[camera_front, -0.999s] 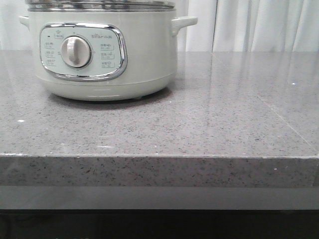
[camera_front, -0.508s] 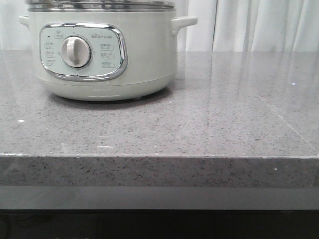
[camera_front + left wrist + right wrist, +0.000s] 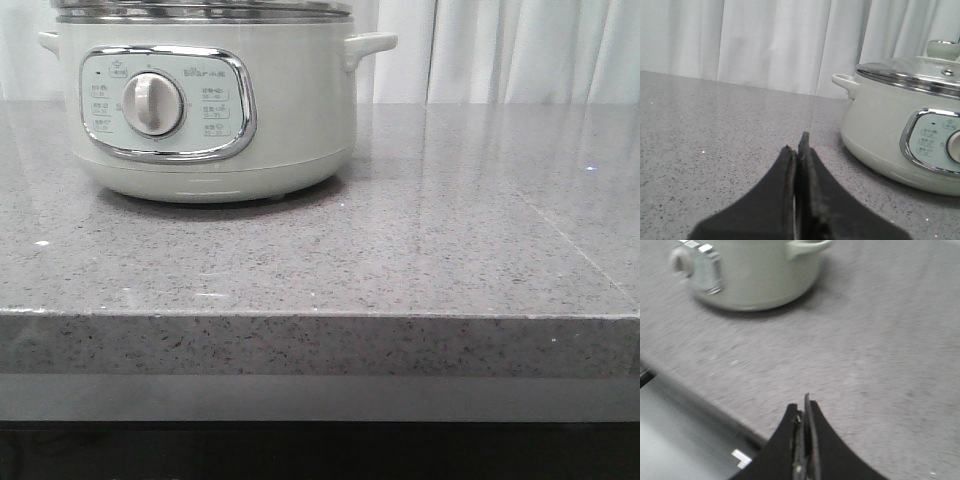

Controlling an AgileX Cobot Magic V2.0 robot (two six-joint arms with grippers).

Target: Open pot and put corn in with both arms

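Nearest the cameras are the two grippers: in the left wrist view the left gripper (image 3: 799, 150) has its black fingers pressed together with nothing between them, low over the grey stone counter (image 3: 450, 230), and in the right wrist view the right gripper (image 3: 805, 412) is likewise closed on nothing, near the counter's front edge; that picture is blurred. Farther back, on the left half of the counter, stands the pale green electric pot (image 3: 200, 110), its side handle (image 3: 368, 45) pointing right. The glass lid (image 3: 910, 75) with its steel rim sits on the pot, and the lid's knob (image 3: 943, 49) rises above it. No corn can be seen in these pictures; whether any lies inside the pot under the lid cannot be told. A closed pot with both grippers free fits a stage when the lid waits to be lifted, and just as well one when the corn is in and the lid is back on, so the pictures do not settle the step in hand. On the chrome-framed control panel (image 3: 165, 103) a round dial (image 3: 152, 104) sits among small printed labels; a brand line runs above the dial, but the lettering is too small to read. White curtains (image 3: 520, 50) hang behind.
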